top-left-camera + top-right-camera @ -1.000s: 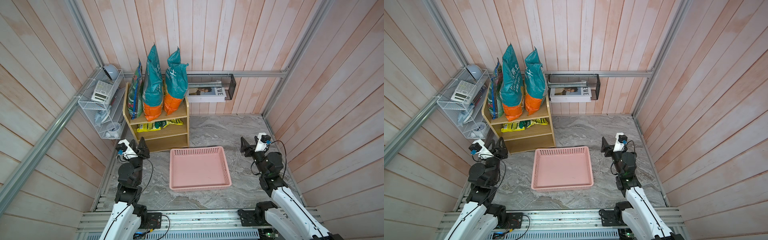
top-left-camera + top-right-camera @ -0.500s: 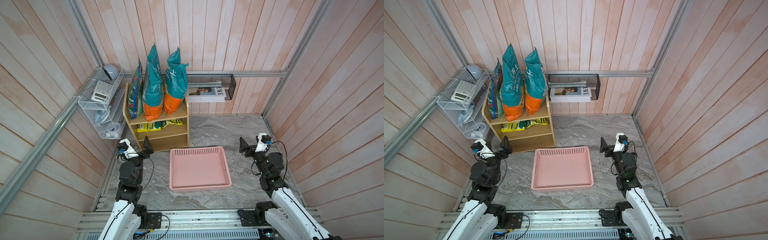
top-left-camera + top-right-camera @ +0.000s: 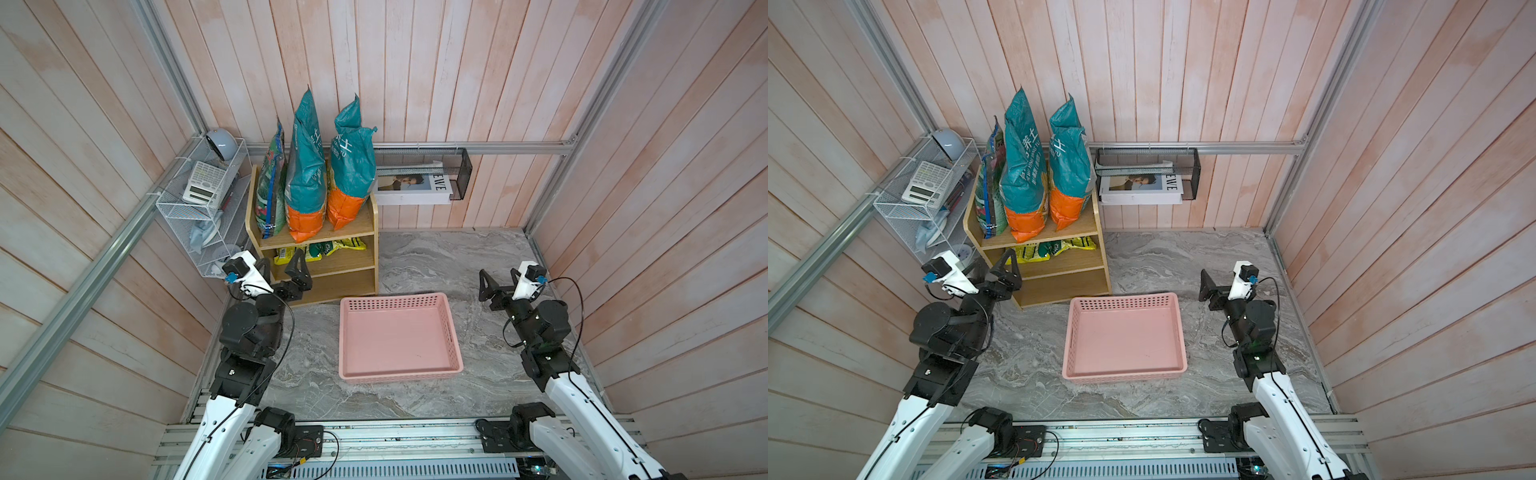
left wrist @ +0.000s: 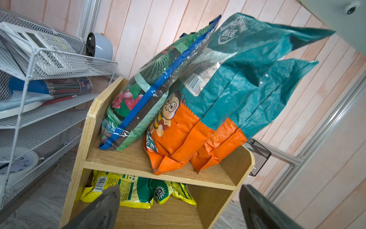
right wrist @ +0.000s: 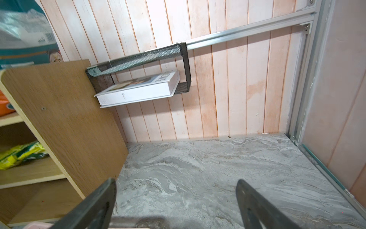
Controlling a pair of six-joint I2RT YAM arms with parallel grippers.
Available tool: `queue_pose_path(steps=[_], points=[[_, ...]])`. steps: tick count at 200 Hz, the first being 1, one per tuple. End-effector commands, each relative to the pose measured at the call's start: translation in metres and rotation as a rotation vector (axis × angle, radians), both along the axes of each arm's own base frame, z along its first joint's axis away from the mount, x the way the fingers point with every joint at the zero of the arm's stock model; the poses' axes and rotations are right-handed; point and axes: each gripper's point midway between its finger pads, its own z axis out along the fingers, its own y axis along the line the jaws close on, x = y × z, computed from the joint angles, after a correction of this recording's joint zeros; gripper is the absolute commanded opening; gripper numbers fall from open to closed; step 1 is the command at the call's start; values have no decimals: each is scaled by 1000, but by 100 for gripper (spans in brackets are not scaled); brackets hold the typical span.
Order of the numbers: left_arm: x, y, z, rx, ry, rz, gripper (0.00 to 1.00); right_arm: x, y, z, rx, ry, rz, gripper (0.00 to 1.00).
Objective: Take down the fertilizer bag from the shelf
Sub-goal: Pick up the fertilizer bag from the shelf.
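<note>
Both jaws are spread wide and empty: left gripper [image 3: 280, 270], right gripper [image 3: 498, 286]. The fertilizer bag [image 3: 305, 183] is stood upright on the shelf [image 3: 345, 266], top tier, eleven o'clock from the pink tray [image 3: 399, 376]. It is judged soft, slumping and probably heavy, so its narrow folded top is favoured for the pinch.

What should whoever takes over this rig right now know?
Left gripper: open, holding nothing, in front of the shelf, by its lower tiers.
Right gripper: open, holding nothing, above the floor, apart from the shelf.
Two teal-orange bags and a green bag stand on the top tier; yellow packets lie on the middle tier.
Done: nothing taken down.
To do: pick out the fertilizer one, grasp it, bring it down.
</note>
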Motion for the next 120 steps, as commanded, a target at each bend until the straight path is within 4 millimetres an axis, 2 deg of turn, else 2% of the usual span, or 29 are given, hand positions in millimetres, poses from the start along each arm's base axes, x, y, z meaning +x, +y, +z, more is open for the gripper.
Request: queue_pose_path(steps=[1,23,43,65,91,120], points=[[-5,4,17,-51,-6,10,100,-3,0,27,106,-17,10,98],[-3,24,37,-13,-50,141,100,-2,-2,39,128,26,-2,98],[12,24,46,117,-79,192,100,-9,6,47,59,48,46,98],[33,26,52,208,-87,237,100,-26,7,39,5,26,64,98],[54,40,64,241,-106,280,100,-40,-8,26,-16,-32,-10,98],[57,66,84,222,-87,349,100,-51,-11,20,-25,-53,-16,98]])
